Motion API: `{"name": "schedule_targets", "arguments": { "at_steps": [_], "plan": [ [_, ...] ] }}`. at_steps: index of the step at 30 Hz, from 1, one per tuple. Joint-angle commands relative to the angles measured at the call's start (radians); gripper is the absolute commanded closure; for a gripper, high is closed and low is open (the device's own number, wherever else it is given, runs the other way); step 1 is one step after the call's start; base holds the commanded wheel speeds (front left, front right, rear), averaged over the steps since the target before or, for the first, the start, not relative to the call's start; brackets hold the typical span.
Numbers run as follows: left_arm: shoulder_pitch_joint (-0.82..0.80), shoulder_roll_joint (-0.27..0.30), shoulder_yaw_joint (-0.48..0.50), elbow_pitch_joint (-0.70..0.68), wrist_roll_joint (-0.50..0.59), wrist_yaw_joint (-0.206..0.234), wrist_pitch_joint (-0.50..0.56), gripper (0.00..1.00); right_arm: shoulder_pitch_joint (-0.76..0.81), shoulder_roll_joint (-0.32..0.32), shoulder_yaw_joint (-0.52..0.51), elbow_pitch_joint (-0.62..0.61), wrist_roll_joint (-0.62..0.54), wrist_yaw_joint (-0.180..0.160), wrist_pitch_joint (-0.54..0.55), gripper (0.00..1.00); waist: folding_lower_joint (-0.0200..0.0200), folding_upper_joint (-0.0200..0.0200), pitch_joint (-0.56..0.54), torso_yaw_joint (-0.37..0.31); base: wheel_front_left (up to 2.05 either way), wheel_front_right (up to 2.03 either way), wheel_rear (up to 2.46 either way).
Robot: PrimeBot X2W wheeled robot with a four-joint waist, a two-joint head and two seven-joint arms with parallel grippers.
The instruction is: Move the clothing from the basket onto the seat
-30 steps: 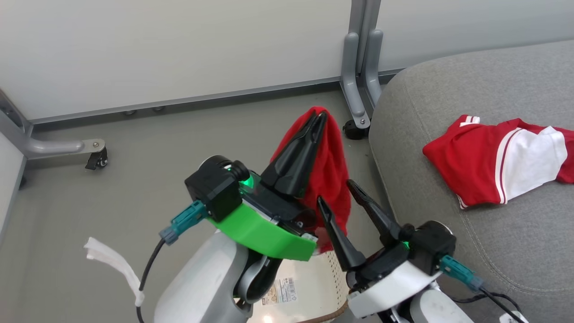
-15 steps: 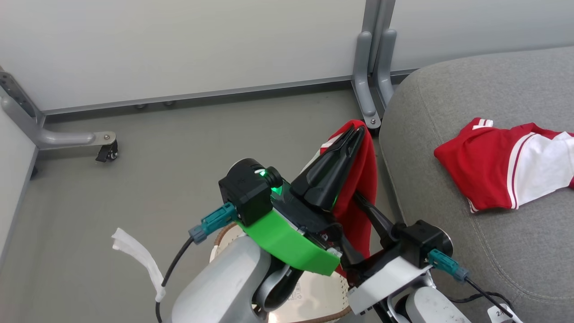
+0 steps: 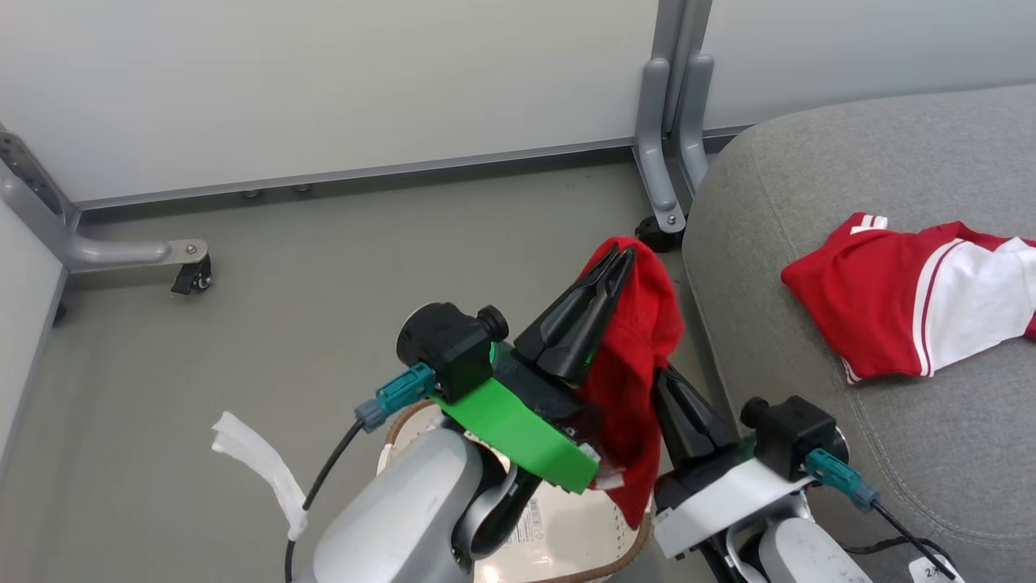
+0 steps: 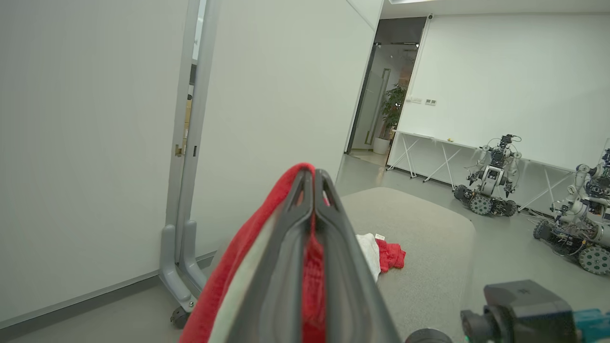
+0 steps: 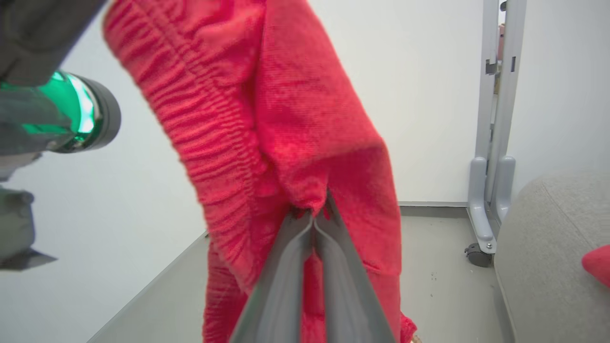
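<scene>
Head view, read from left to right. A crumpled white fabric strip (image 3: 257, 463) lies at the far left, near the left arm's black cable (image 3: 320, 486), over the grey floor (image 3: 243, 348). A grey metal partition foot with a black caster (image 3: 188, 277) stands behind it.

At centre, the left gripper (image 3: 622, 257) has its two dark fingers pressed together on the top fold of a soft white-banded red garment (image 3: 639, 340), which hangs from the tips. Below lies the cream-white perforated plastic laundry basket (image 3: 617, 518) with its brown woven-look rim. The garment's lower end overlaps that rim here, and contact cannot be told.

Just to the right, the right gripper (image 3: 665, 379) pinches a lower fold of the same garment. In the right wrist view its fingers (image 5: 286, 267) meet with the red knit bunched at their tips. In the left wrist view the fingers (image 4: 286, 257) are likewise closed, with red cloth between them.

At right, the large grey fabric-upholstered seat (image 3: 809, 453) carries a red garment with white panels and striped trim (image 3: 914, 300), lying flat, well apart from both grippers.
</scene>
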State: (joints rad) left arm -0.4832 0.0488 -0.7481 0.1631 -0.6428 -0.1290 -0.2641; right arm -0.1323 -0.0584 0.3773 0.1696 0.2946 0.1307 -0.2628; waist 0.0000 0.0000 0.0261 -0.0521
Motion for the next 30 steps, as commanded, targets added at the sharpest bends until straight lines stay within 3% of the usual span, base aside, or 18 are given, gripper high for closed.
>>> {"name": "schedule_targets", "arguments": {
  "at_steps": [1,6,7,8,9,21,30],
  "plan": [
    [0.003,0.003,0.001,0.028,0.017,-0.003,0.0,1.0,0.014,-0.007,-0.012,-0.007,-0.005,0.0,-0.003,1.0,0.0,0.0,0.002,-0.001,0.0,0.0,0.0],
    [0.006,0.003,0.011,0.089,0.041,-0.002,0.0,1.0,0.027,-0.015,-0.04,-0.012,-0.01,0.0,-0.003,1.0,0.0,0.0,0.012,0.0,0.0,0.0,0.0],
    [0.01,0.003,0.01,0.104,0.039,0.001,0.0,0.74,0.027,-0.015,-0.046,-0.013,-0.011,0.0,-0.003,1.0,0.0,0.0,0.014,0.0,0.0,0.0,0.0],
    [0.009,0.003,0.009,0.115,0.037,0.004,0.0,0.56,0.029,-0.014,-0.051,-0.014,-0.012,0.0,-0.003,1.0,0.0,0.0,0.014,0.001,0.0,0.0,0.0],
    [0.007,0.003,0.008,0.125,0.034,0.005,-0.001,0.0,0.031,-0.014,-0.055,-0.016,-0.013,0.0,-0.003,1.0,0.0,0.0,0.015,0.003,0.0,0.0,0.0],
    [-0.02,0.003,0.007,0.174,0.007,0.014,-0.001,0.0,0.041,-0.007,-0.089,-0.024,-0.027,0.0,-0.003,1.0,0.0,0.0,0.001,0.015,0.0,0.0,0.0],
    [-0.019,0.003,0.025,0.196,0.065,0.023,0.0,0.0,0.029,-0.003,-0.108,-0.037,-0.031,0.0,-0.003,1.0,0.0,0.0,0.008,0.0,0.0,0.0,0.0]
  ]
}}
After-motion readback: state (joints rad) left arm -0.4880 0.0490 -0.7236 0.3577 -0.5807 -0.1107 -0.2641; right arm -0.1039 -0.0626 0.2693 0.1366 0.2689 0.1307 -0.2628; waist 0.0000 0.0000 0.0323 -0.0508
